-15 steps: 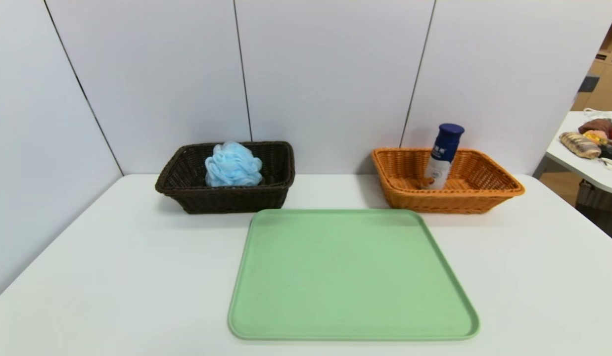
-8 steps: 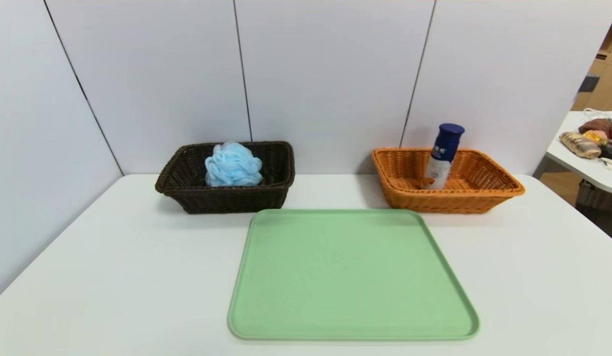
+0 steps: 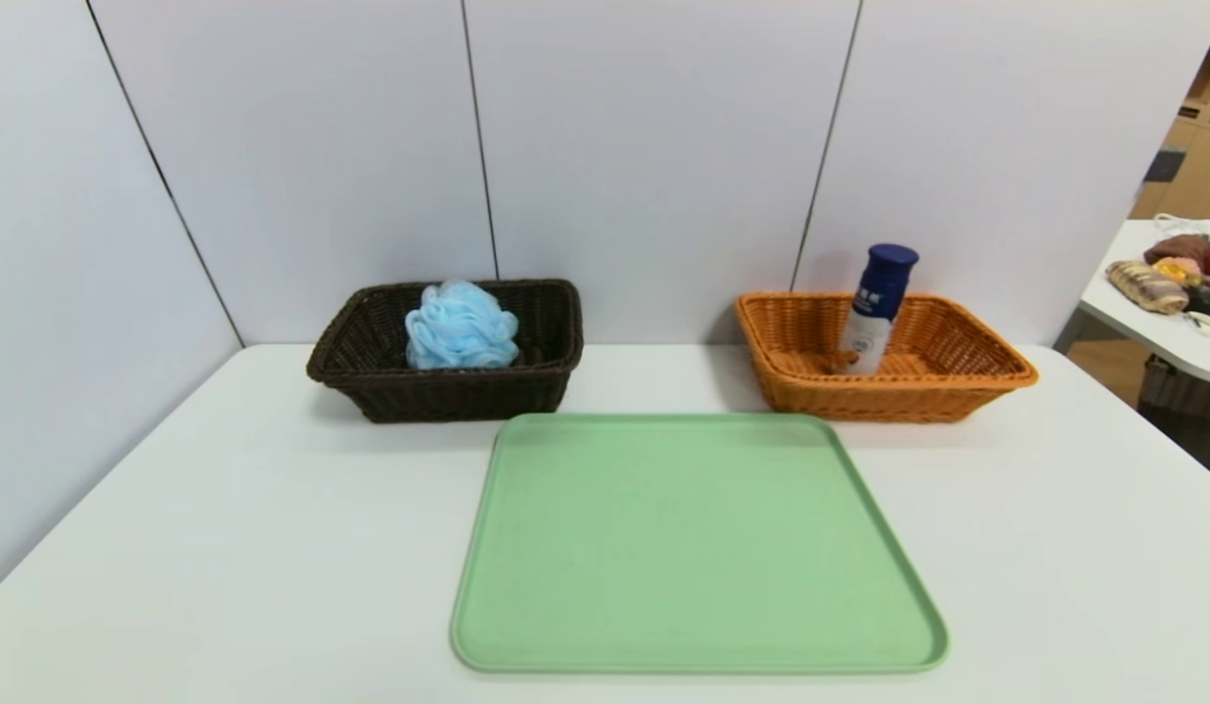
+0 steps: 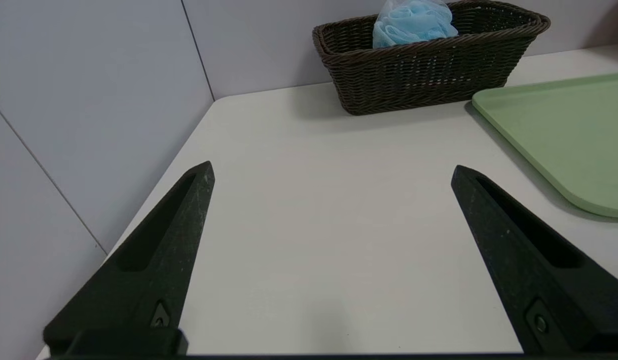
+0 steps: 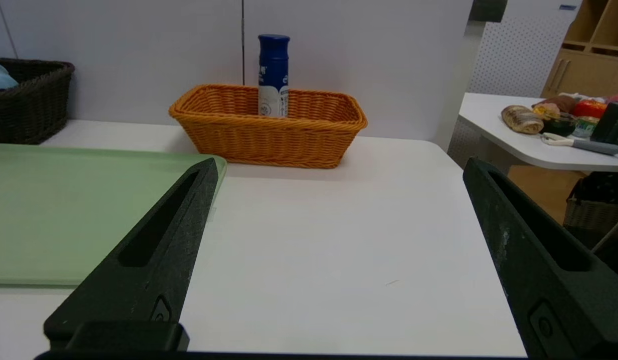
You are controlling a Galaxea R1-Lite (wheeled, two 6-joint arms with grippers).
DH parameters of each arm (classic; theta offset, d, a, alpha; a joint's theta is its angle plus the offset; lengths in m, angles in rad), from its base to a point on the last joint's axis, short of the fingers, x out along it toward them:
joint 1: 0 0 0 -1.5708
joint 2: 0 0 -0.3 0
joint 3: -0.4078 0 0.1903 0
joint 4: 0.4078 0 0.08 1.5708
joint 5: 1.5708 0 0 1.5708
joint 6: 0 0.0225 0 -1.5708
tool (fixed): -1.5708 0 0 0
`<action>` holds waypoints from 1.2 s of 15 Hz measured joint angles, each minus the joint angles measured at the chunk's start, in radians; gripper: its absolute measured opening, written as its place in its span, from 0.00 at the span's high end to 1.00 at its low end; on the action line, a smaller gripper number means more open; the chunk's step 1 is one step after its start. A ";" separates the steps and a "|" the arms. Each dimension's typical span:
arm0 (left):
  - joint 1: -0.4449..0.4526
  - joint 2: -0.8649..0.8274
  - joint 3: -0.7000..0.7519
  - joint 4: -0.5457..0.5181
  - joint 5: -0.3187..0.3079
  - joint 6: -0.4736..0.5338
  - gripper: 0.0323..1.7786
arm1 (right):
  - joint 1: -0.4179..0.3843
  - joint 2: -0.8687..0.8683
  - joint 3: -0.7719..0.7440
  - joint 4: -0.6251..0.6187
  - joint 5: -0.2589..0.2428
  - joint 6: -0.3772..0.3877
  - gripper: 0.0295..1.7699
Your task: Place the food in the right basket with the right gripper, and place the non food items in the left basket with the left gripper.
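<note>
The white drink bottle with its dark blue cap stands upright inside the orange-tan right basket; the right wrist view shows the bottle and that basket too. A fluffy light-blue bath sponge rests in the dark brown left basket, and the left wrist view has the sponge and basket far ahead. My left gripper hangs open over bare table, holding nothing. My right gripper is open and holds nothing, low over the table's near right. Neither arm shows in the head view.
A bare light-green tray lies in the middle of the white table, in front of both baskets. Grey wall panels close the back and left. A side table with assorted items stands off to the right.
</note>
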 joint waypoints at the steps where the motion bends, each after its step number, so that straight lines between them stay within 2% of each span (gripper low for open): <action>1: 0.000 0.000 0.007 0.007 0.000 0.000 0.05 | 0.000 0.000 0.019 0.009 0.000 -0.004 0.04; 8: 0.001 0.000 0.014 0.151 -0.028 -0.003 0.05 | 0.000 0.000 0.039 0.141 0.068 0.010 0.04; 10: 0.001 0.000 0.012 0.151 -0.029 -0.009 0.05 | 0.000 0.000 0.038 0.193 0.081 0.012 0.04; 15: 0.001 0.000 0.015 0.144 -0.023 -0.040 0.05 | 0.000 0.000 0.034 0.192 0.095 0.016 0.04; 18: 0.001 0.000 0.015 0.143 -0.023 -0.045 0.05 | 0.000 0.000 0.034 0.192 0.090 0.050 0.04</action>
